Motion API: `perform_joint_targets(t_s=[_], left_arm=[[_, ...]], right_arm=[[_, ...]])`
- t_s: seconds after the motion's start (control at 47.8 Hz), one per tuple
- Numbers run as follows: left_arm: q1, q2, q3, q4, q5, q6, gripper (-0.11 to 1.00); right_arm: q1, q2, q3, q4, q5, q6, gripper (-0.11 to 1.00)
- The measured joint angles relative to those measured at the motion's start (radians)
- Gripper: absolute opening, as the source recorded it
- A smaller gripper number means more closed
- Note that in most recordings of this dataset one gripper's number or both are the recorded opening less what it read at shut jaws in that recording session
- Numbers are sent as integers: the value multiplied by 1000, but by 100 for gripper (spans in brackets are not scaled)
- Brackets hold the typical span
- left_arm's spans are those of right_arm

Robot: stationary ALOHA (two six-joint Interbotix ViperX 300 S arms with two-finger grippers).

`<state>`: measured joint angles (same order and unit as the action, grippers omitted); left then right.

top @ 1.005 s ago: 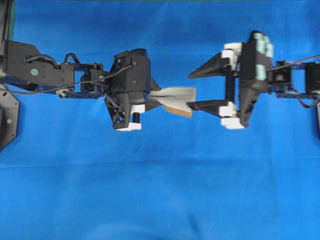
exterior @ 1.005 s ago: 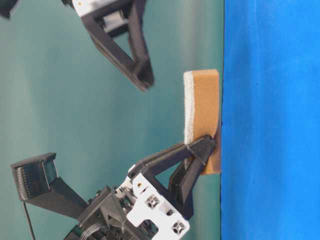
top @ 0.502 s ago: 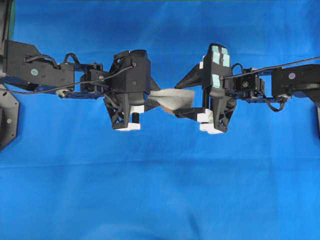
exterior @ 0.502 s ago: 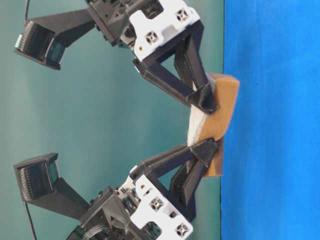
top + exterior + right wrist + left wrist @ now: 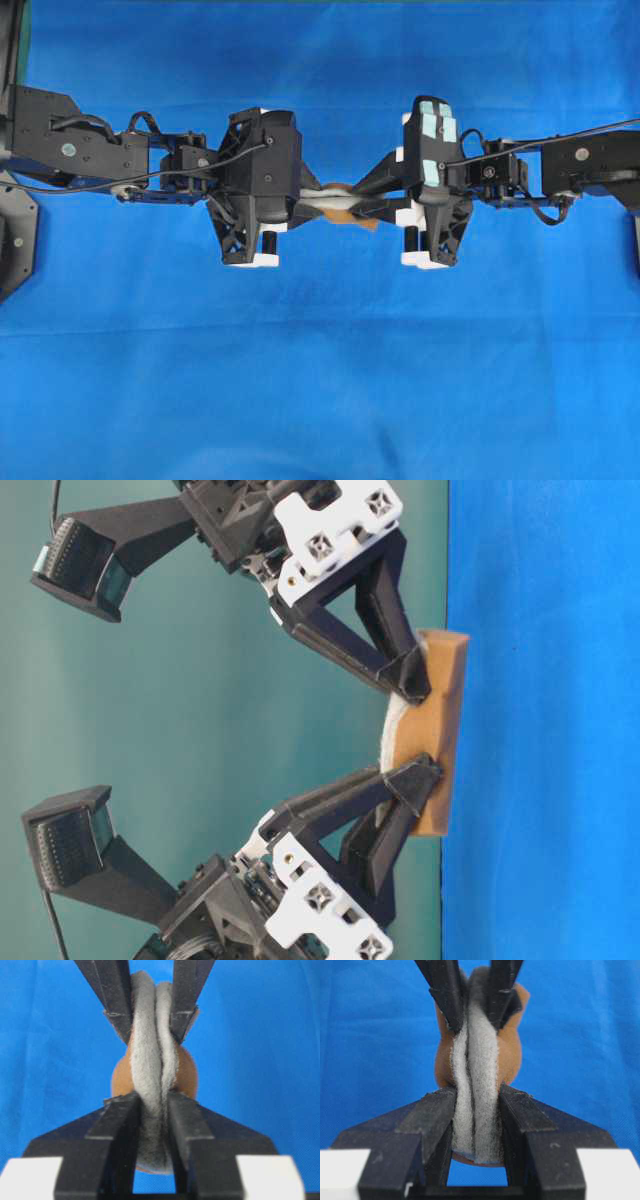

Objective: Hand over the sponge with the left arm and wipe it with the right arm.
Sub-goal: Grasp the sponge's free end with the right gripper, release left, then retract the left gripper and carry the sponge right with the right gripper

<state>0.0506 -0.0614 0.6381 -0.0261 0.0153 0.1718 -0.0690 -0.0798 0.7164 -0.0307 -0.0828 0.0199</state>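
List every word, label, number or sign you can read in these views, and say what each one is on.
None can be read.
The pale teal patches on the right arm's end effector are blank.
The green dot on the left arm bears no mark.
The sponge and blue table cover carry no print.

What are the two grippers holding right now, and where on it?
Both pinch the folded grey-and-orange sponge: the left gripper at its left end, the right gripper at its right end.
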Motion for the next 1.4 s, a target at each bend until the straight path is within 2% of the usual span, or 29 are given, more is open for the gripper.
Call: perform_joint_targets(t_s=[0.377,0.398,0.565,0.607,0.649,0.795,0.921,1.151,1.403], left_arm=[[-2,-2,3,2,-18,0,21],[-2,-3,5,2,-23,0,25],[-5,-49,54,2,-97,-2,77],[-6,-66,69,2,-114,-3,86],[-9,-83,86,2,-133,-2,91],[-29,-163,152,2,-192,-5,89],[-32,-245,230,2,-238,-35,90],[-38,-360,331,2,-270,-38,89],[-40,-394,351,2,-276,-38,89]], right_arm=[[0,0,0,-5,3,2,22],[-2,0,0,-5,3,0,22],[-2,-18,2,-5,5,-2,22],[-3,-25,6,-5,5,-2,22],[-5,-31,9,-5,5,-2,22],[-3,-61,34,-5,5,-2,22],[-5,-83,52,-5,5,0,22],[-6,-94,63,-5,9,0,22],[-8,-80,61,-5,11,2,22]])
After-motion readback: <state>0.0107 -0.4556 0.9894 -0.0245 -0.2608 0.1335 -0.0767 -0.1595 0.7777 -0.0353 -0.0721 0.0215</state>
